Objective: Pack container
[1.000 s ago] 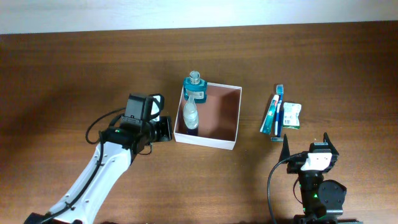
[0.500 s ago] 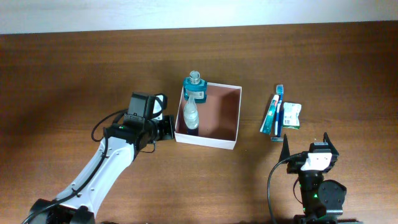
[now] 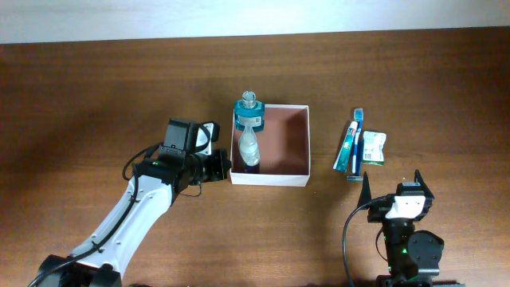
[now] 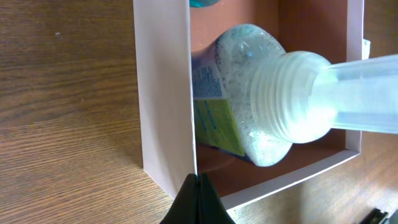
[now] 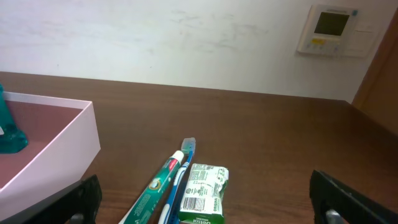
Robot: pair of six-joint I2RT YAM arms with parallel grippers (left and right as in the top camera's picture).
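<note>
Container (image 3: 287, 143) square, opening upward; left tool (image 4: 196, 198) closed at its left wall; right tool (image 3: 394, 183) wide open.

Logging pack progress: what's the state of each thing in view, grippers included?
container: open-topped, partly packed, two bottles inside.
clear bottle: standing inside by the left wall.
teal bottle: inside, far left corner.
toothpaste: lying on the table, unpacked.
toothbrush: lying beside the toothpaste, unpacked.
green packet: on the table, unpacked.
left gripper: shut, tips at the container's left wall.
right gripper: open, empty.
</note>
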